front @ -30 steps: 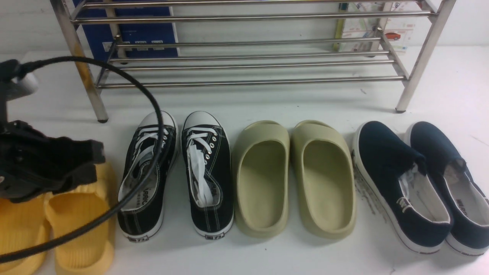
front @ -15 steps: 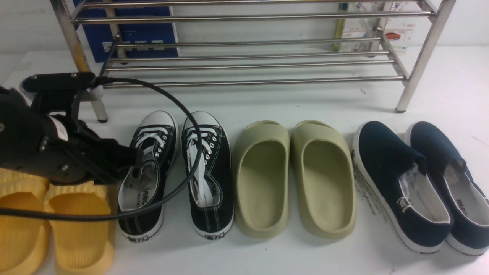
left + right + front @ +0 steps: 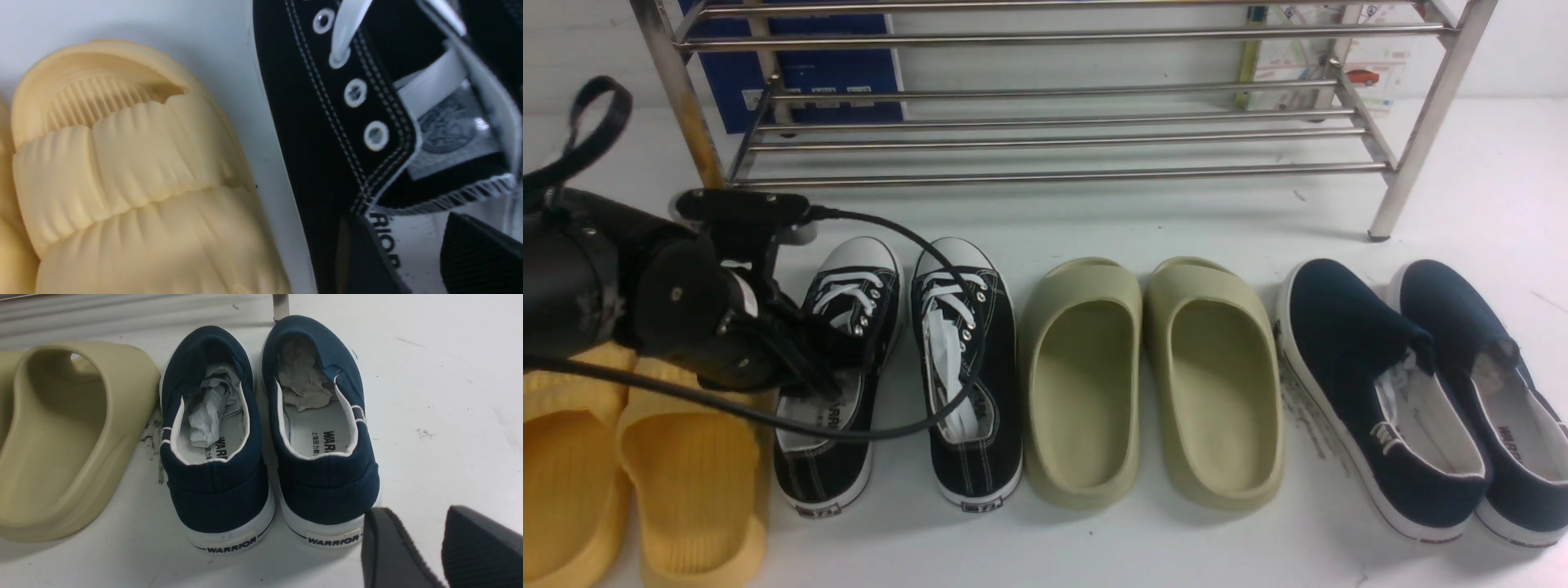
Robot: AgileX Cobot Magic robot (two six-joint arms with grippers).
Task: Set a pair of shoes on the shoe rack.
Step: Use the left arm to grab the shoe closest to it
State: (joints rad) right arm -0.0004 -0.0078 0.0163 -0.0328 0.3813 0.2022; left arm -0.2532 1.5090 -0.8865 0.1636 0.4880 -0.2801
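**Two sneakers (image 3: pixel 968 367) off the rack (image 3: pixel 1054 173), one under the left gripper (image 3: pixel 404 228)**

Both sneakers stood side by side on the surface (image 3: pixel 1094 220) before the rack, toes toward it. The left gripper's jaws were parted over the opening of the one beside the yellow slipper (image 3: pixel 698 474), one finger at the collar, the other above the insole, holding nothing. The right gripper (image 3: pixel 421 522), parted and empty, hung near the navy shoes' (image 3: pixel 216 490) heels.
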